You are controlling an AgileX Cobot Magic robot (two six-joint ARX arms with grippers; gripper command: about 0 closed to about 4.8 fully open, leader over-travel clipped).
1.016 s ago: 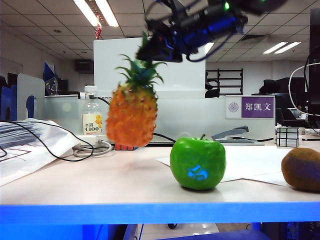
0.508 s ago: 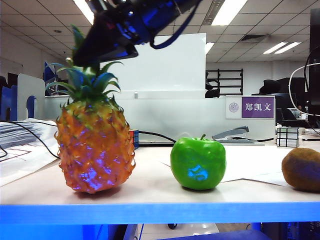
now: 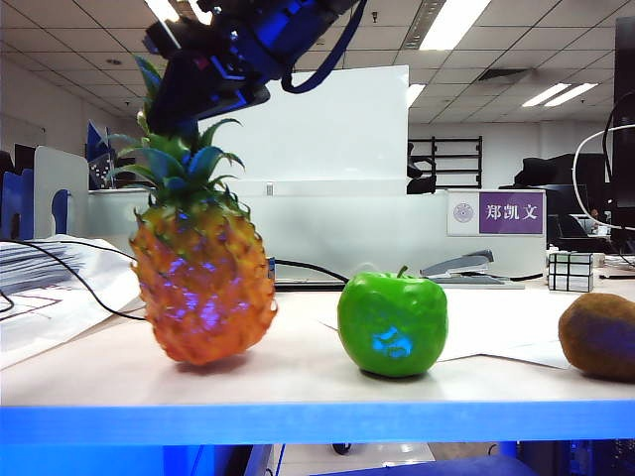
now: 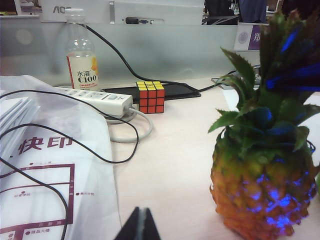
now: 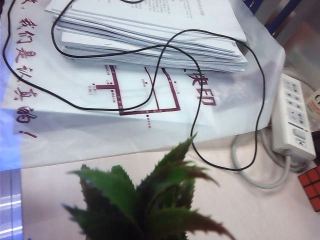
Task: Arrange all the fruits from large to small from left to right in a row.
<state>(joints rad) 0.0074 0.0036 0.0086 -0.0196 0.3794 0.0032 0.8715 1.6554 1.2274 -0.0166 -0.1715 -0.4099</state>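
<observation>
- Near edge of the worktop (image 3: 298,392): pineapple (image 3: 203,288), green apple (image 3: 392,322), kiwi (image 3: 599,335) sit in a row from left to right in the exterior view, well apart from each other. Order looks right already: big, middle, small.
- Pineapple leans a bit, base on or just above the worktop, can't tell which. It is on the left of the row, just beside the apple.
- Risk: if the crown is let go while the fruit leans, it likely tips and rolls, maybe into the apple. Cause: rounded base, top-heavy, tilt.
- Risk: spiky leaves could snag the fingers on release and drag the fruit sideways.
- Left hand (image 4: 140,225): low over the worktop, fingers pressed together, holding nothing, near the pineapple and apart from it.
- Right hand (image 3: 213,84): comes in from above, reaching across to the left side, angled down, pinching the pineapple's crown; its wrist view shows the leaves and the things behind them, fingers hidden.
- Farther back: power strip (image 4: 100,100), Rubik's cube (image 4: 150,96), drink bottle (image 4: 81,52), papers (image 5: 150,25), second cube (image 3: 571,270), stapler (image 3: 466,268).
</observation>
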